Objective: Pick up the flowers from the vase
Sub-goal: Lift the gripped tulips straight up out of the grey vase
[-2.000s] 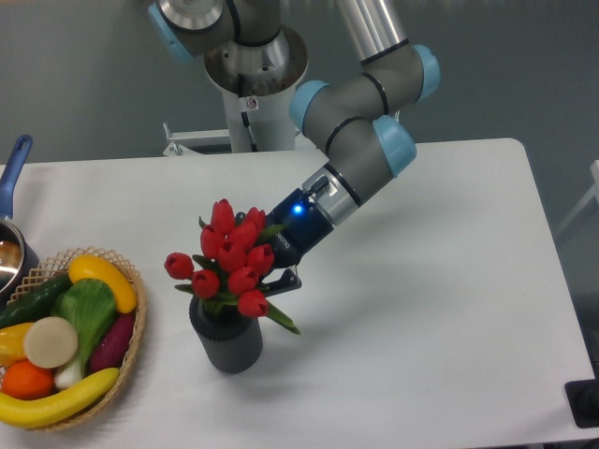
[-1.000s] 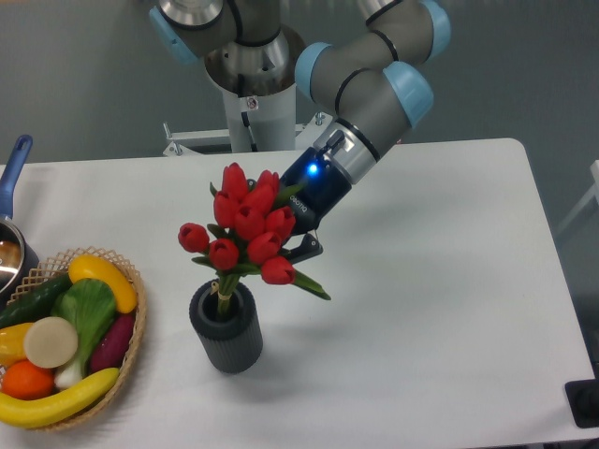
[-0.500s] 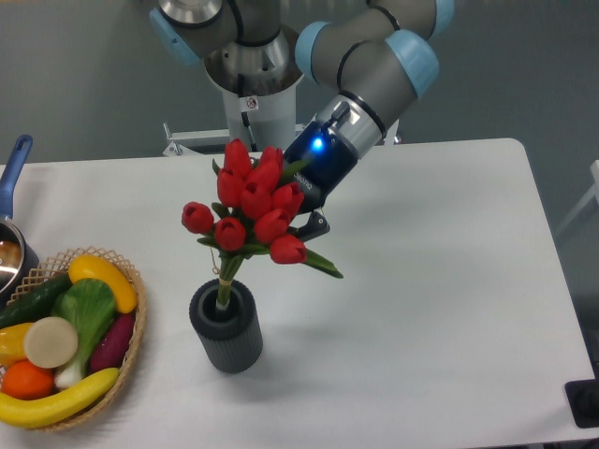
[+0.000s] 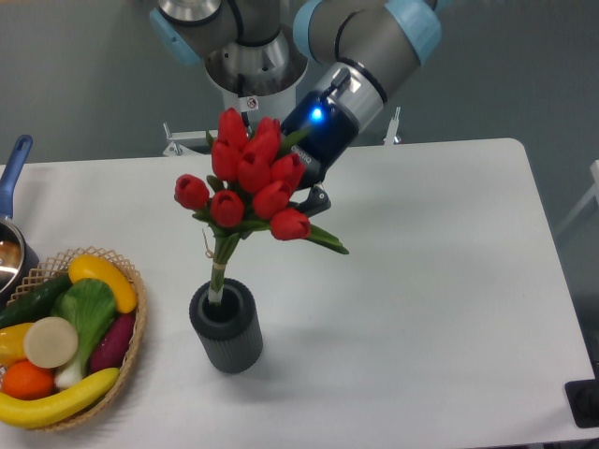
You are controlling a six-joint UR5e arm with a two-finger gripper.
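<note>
The flowers (image 4: 249,182), a bunch of red tulip buds with green leaves, hang above the vase (image 4: 226,327), a short dark grey ribbed cylinder on the white table. Pale stems (image 4: 220,271) run down from the buds, and their lower ends still dip into the vase's mouth. My gripper (image 4: 301,198) comes in from the upper right, its dark body lit by a blue light, and is shut on the bunch just behind the buds. The blooms hide most of its fingers.
A wicker basket (image 4: 136,309) of fruit and vegetables sits at the left front of the white table (image 4: 421,309). A pot with a blue handle (image 4: 11,178) stands at the left edge. The robot base (image 4: 253,84) rises behind the table.
The gripper has risen steadily with the flowers, lifting the buds from resting on the vase's rim to well above it. More of the stems now shows.
</note>
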